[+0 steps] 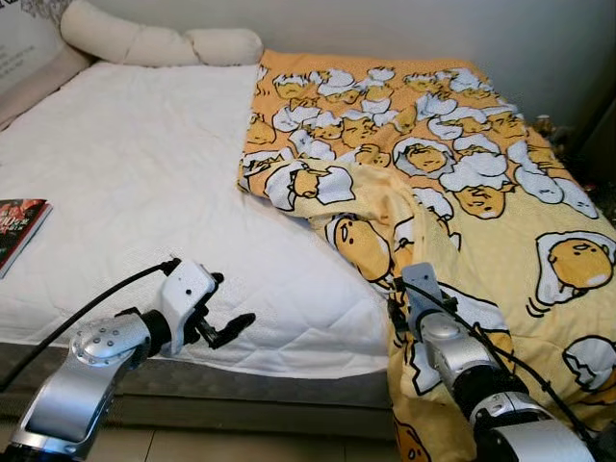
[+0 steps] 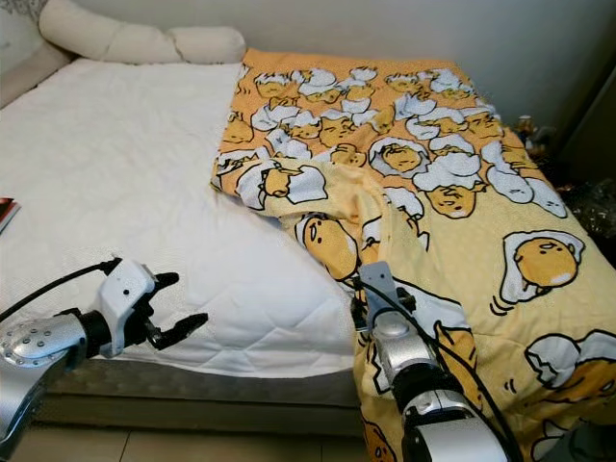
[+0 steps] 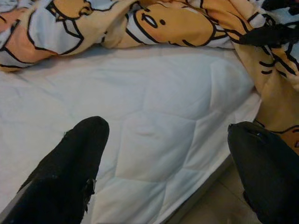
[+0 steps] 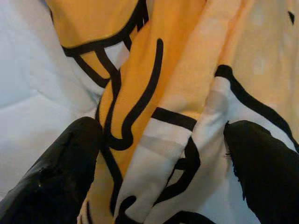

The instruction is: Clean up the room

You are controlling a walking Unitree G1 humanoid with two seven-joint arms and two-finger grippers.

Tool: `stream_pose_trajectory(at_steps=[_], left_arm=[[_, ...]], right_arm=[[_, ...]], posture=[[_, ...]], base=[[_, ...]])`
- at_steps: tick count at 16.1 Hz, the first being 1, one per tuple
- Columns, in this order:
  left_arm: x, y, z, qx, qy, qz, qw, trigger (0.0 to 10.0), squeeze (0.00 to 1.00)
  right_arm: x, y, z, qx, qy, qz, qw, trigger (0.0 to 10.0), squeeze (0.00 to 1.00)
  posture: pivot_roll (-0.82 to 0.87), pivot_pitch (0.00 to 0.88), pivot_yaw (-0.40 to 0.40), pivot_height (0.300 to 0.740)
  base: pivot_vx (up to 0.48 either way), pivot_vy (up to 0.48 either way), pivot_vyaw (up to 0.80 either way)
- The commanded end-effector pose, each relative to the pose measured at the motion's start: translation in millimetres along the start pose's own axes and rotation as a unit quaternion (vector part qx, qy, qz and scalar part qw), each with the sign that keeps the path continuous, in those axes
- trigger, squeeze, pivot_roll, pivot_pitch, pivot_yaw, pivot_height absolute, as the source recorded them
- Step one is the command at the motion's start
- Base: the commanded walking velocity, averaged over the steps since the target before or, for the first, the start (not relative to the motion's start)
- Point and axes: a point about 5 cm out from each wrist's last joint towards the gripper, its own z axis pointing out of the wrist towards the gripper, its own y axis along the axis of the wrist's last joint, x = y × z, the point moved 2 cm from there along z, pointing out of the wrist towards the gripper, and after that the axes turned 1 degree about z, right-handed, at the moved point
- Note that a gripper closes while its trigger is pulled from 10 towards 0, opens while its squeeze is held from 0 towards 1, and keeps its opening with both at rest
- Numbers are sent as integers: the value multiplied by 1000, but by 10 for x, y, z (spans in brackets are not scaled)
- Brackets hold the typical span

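On the white mattress (image 1: pixel 144 183), yellow cartoon blanket (image 1: pixel 433 192), no legible writing

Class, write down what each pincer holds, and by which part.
Nothing is held. The left pincer hangs open over the mattress edge; the right pincer is open against the blanket fold.

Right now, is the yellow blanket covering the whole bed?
No, the yellow blanket covers just the robot's right side of the bed, while the white mattress on the left lies bare.
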Motion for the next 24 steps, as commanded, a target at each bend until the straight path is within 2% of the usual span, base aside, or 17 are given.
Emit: stream_pose_trajectory(at_steps=[1,4,18,21,24], left_arm=[[-16,14,-24,4,-10,9,1000,10000,961],[-55,17,-20,5,-21,12,1000,10000,957],[-50,-3,-10,7,-27,7,1000,10000,965],[-58,-14,-22,8,-27,4,1000,10000,957],[-52,-27,-24,8,-23,1,1000,10000,965]], right_arm=[[-68,42,19,-4,-11,-5,1000,0,0],[-117,-39,28,11,-16,-6,1000,0,0],[-198,18,40,-4,-14,11,1000,0,0],[-243,23,37,-14,8,1,1000,0,0],[-226,108,12,-55,77,30,995,0,0]], posture=[[156,0,-1,740],[161,0,2,740],[156,0,9,740],[153,0,7,740],[150,0,0,740]], base=[[0,0,0],[0,0,0],[0,0,0],[0,0,0],[0,0,0]])
